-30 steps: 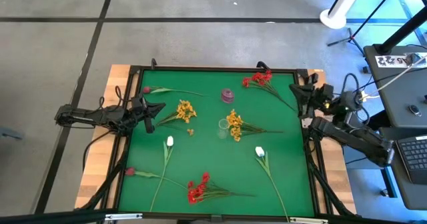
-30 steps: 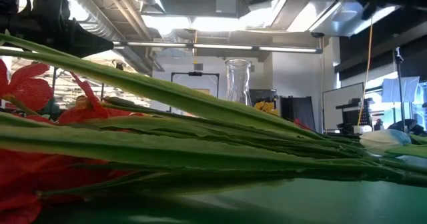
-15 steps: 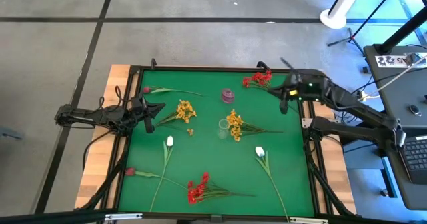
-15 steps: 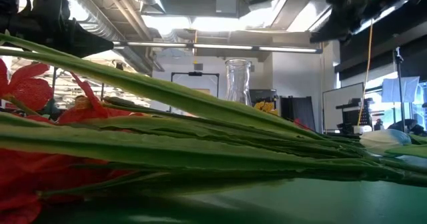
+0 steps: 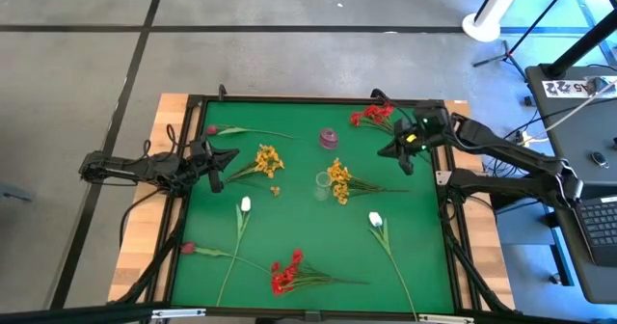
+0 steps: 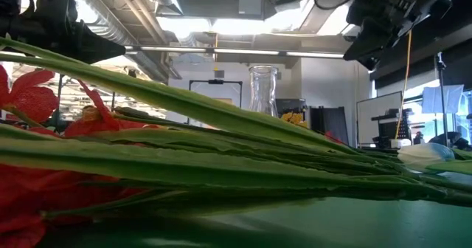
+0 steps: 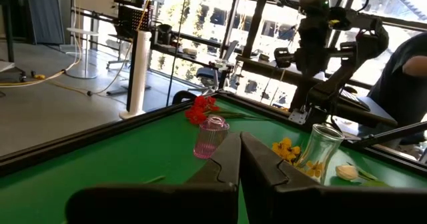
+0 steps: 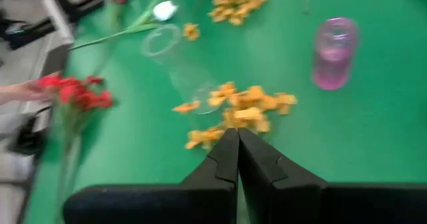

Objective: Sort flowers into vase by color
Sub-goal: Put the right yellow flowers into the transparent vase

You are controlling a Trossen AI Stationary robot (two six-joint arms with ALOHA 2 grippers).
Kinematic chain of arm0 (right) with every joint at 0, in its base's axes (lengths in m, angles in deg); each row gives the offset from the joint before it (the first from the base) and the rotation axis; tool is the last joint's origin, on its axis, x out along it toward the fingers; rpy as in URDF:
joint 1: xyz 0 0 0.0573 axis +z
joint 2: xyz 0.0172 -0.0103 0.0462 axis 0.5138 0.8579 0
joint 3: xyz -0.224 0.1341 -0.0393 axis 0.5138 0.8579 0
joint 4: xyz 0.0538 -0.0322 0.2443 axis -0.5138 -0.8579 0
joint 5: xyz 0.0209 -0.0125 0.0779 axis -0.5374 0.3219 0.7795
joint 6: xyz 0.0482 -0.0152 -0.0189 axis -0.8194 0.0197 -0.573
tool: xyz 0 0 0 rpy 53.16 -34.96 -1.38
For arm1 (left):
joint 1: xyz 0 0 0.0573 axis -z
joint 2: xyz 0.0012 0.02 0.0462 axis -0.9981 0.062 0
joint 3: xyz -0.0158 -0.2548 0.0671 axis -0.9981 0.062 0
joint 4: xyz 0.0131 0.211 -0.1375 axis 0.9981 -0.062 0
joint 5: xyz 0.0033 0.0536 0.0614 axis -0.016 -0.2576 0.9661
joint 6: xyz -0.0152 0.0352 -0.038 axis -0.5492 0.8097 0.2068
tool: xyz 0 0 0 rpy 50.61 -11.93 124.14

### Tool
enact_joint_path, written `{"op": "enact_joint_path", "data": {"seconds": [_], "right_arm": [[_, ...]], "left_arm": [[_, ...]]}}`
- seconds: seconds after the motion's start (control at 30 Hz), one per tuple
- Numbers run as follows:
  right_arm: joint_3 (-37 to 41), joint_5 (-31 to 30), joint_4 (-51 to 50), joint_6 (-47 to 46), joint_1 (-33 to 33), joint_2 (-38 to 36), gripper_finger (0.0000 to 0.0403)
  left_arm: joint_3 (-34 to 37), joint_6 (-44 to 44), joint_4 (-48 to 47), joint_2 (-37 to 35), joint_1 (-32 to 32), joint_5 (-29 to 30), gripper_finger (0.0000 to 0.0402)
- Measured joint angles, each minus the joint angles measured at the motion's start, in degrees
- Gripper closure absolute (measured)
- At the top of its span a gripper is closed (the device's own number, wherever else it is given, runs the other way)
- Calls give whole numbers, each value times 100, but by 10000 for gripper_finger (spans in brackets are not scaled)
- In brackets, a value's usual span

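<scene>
High view: the flowers lie spread flat on the green worktop [image 5: 289, 194]. Yellow flowers [image 5: 338, 180] are at the centre, just beside the clear vase [image 5: 323, 180]; a second yellow bunch [image 5: 267, 159] is at 10 o'clock from it. Red flowers [image 5: 374, 115] lie at 1 o'clock, another red bunch [image 5: 286, 271] at 6 o'clock. White buds [image 5: 375, 220] and [image 5: 245, 205] lie at 5 and 8 o'clock, and a pink vase [image 5: 329, 138] stands at 12 o'clock. The right hand [image 5: 392, 150] hangs above the worktop near the red flowers, fingers pressed together and empty. The left hand [image 5: 229, 156] waits at the 9 o'clock edge, also pressed together.

Low view: long green stems [image 6: 221, 167] cross the picture. They look thin, light and a little springy, so I judge they will bend and may swing when lifted.

Left wrist view: the pink vase [image 7: 211, 137] and the clear vase [image 7: 320, 149] both stand upright; they seem light and easy to tip over.

Right wrist view: the yellow flowers [image 8: 243, 111] lie beyond the closed fingers [image 8: 257, 159]. I would pinch the stem just under the blossoms, not the soft petals.
</scene>
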Motion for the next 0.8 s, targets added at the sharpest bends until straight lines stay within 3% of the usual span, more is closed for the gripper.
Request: {"op": "enact_joint_path", "data": {"seconds": [0.2, 0.3, 0.4, 0.63, 0.8], "right_arm": [[81, 43, 3, 0, -2, 310, 392], [169, 50, 5, -1, 0, 514, 373], [290, -34, 6, -28, 123, 752, 328], [366, -847, 103, 84, 785, 1256, 203], [367, -1820, 219, 429, 1633, 1721, 163]], "left_arm": [[0, 0, -1, 0, 1, -2, 401], [0, 0, 0, 0, 1, 0, 401], [0, 0, -2, 0, 0, 1, 401], [0, 0, 0, 0, 1, 1, 401], [0, 0, 0, 0, 1, -2, 401]]}}
